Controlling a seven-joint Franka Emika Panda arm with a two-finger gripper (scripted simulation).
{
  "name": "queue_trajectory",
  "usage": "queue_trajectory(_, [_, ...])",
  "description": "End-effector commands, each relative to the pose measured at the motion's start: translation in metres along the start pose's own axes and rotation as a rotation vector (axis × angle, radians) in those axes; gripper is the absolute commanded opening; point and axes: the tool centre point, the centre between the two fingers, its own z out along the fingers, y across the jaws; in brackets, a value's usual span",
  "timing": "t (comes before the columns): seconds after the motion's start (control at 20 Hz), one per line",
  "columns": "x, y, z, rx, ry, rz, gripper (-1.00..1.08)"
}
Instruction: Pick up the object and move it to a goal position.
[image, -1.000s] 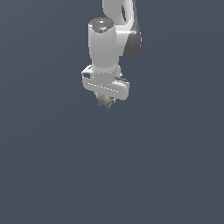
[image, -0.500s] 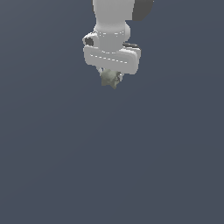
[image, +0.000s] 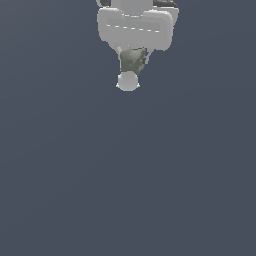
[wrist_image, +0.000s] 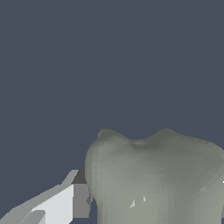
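Note:
The object (image: 133, 60) is a small lumpy grey-green piece hanging below the white gripper (image: 133, 64) at the top of the exterior view. The gripper is shut on it, high above the flat grey floor. Directly under the object sits a pale grey-white ball (image: 127, 81), touching or overlapping its lower edge in this view. In the wrist view the object (wrist_image: 157, 179) fills the lower part of the picture, with one white and grey finger (wrist_image: 57, 203) pressed against its side. The other finger is hidden behind the object.
A plain dark grey-blue surface (image: 128, 190) fills the exterior view. Only the wrist and hand of the arm (image: 135, 25) show; the rest runs out of the frame's top edge.
The gripper has risen toward the top of the exterior view with the object held in it. The pale ball now shows just beneath the object.

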Motion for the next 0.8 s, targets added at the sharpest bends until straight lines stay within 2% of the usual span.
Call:
queue_trajectory(0.0, [-0.004,-0.003,-0.017,0.000,-0.001,0.000,-1.00])
queue_trajectory(0.35, [-0.008,-0.008,-0.044,0.000,-0.002,0.000,-1.00])
queue_trajectory(0.75, [-0.008,-0.008,-0.047,0.001,-0.002,0.000,-1.00])
